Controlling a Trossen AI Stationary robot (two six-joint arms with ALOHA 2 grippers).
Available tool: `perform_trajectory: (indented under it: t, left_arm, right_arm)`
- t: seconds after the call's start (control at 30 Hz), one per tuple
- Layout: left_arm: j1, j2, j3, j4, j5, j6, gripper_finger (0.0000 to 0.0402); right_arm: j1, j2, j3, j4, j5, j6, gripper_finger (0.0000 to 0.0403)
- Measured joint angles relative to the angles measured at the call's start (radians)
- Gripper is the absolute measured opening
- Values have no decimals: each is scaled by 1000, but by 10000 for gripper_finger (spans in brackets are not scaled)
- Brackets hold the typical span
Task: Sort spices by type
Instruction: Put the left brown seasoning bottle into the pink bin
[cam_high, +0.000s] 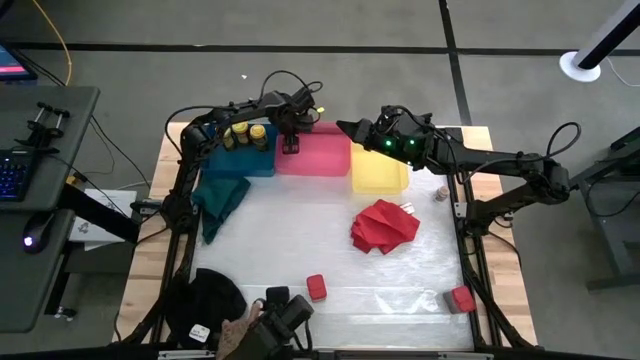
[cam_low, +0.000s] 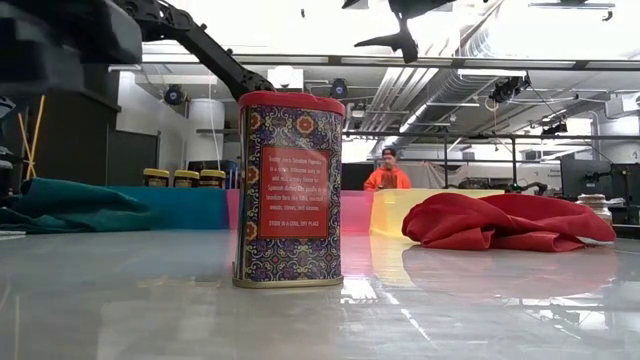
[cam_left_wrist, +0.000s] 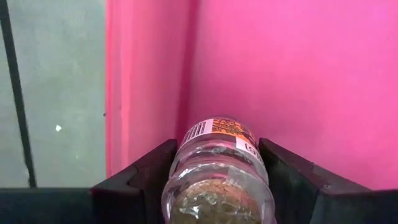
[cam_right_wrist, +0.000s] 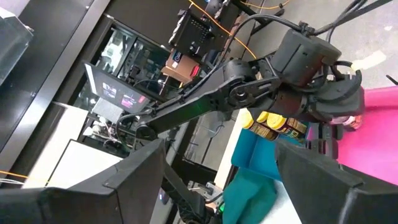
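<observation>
High view: the left pincer (cam_high: 291, 143) hangs over the pink bin (cam_high: 313, 156); the right pincer (cam_high: 345, 129) hovers just beside, jaws apart and empty. Left wrist view: both fingers (cam_left_wrist: 140, 180) clamp a clear jar (cam_left_wrist: 217, 171) (label visible) inside that bin.

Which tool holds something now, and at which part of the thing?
The left tool holds a small clear spice jar by its sides, above the pink bin. The right tool is open and holds nothing.

Two dark jointed arms w/ black cables, green LEDs
</observation>
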Motion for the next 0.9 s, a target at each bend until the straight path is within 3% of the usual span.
perform_trajectory:
  t: [0.27,0.53,0.9]
  left_arm:
    - [-21,-2,0,30,-68,-64,202]
    - [-48,-1,1,19,-93,220,202]
    - [-60,47,6,21,-82,192,203]
  right_arm:
    - [0,0,0,0,0,-9,296]
    - [0,0,0,-1,0,-23,296]
    - [0,0,0,-28,0,-23,296]
